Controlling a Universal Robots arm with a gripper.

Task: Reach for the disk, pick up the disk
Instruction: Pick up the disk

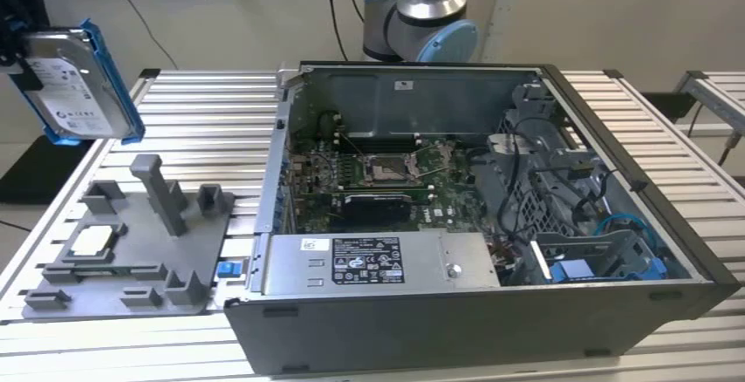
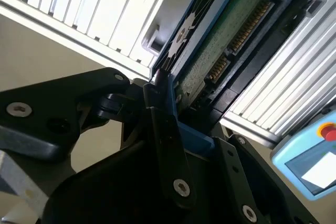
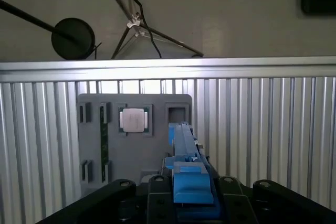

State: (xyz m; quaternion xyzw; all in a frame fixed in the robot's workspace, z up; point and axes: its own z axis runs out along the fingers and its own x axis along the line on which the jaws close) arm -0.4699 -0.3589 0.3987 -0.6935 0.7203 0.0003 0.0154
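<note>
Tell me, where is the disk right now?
The disk is up in the air at the exterior view's far left, gripped by the claw, above the grey tray that lies beside the open computer.

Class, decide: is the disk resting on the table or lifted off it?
Lifted off: the disk hangs on edge above the table, clamped in the gripper.

One disk (image 1: 72, 81), one chip (image 1: 91, 241), one case (image 1: 466, 347)
</note>
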